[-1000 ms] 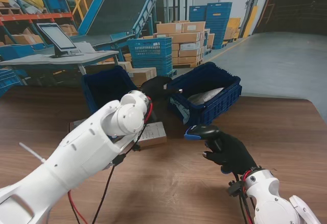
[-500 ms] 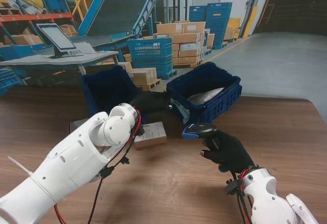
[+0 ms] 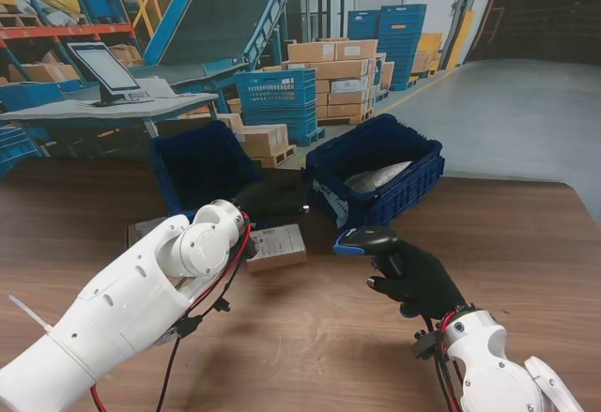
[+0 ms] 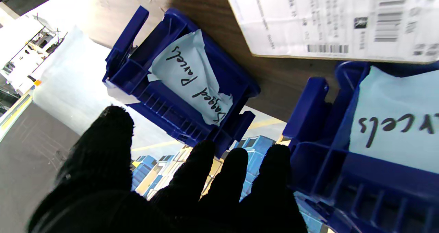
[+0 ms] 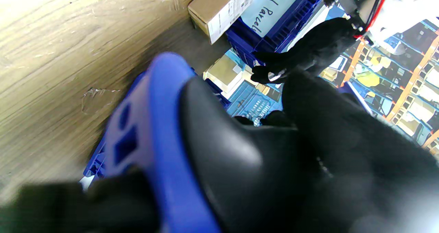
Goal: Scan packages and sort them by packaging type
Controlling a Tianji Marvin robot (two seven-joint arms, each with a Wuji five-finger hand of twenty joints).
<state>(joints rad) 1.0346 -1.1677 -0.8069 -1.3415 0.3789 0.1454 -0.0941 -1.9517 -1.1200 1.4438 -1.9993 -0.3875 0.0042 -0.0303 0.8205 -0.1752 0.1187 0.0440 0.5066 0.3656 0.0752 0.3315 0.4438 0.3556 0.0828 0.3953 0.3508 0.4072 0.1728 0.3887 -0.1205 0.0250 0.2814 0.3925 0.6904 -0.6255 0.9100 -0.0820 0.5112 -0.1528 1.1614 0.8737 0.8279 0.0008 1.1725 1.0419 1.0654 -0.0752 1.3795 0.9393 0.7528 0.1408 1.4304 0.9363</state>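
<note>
1. Low and right of centre in the stand view, my right hand (image 3: 420, 279) grips the scanner (image 3: 364, 240) above the table (image 3: 526, 234).
2. My left hand (image 4: 164, 191) hovers empty, fingers spread, near the labelled box (image 3: 274, 246) at frame centre.
3. Two blue bins (image 3: 380, 173) sit beyond it.

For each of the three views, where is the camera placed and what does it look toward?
Stand: above the shoulders, facing down at the table; both arms show.
Left wrist: along the left hand, toward two blue bins.
Right wrist: along the right hand gripping the scanner.
Shared: the labelled box appears in all.
</note>
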